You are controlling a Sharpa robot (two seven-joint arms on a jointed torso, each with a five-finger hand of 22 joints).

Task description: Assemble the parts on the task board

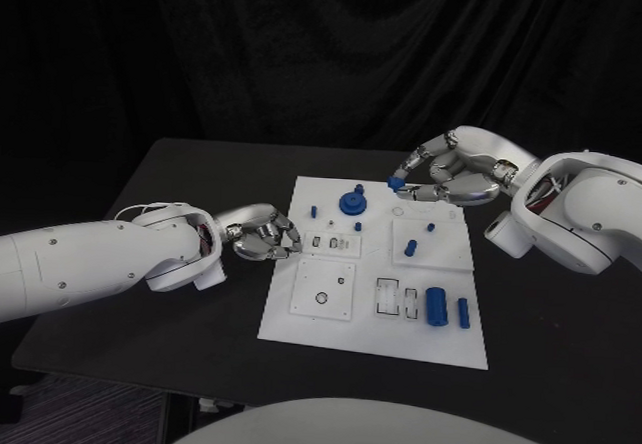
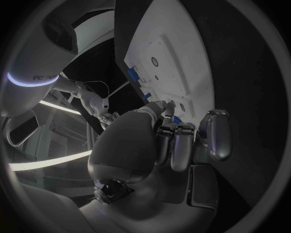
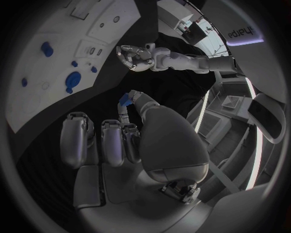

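Right hand is pinching a small blue part at its fingertips, hovering over the task board's far edge beside the blue round part. Risk: the shallow pinch is letting the part tilt or drop. Left hand, fingers curled on nothing, is hovering near the board's left edge above the bench.

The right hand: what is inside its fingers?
The right hand pinches a small blue part at its fingertips, above the far edge of the white board. The fingers cover most of the part, so its shape cannot be told.
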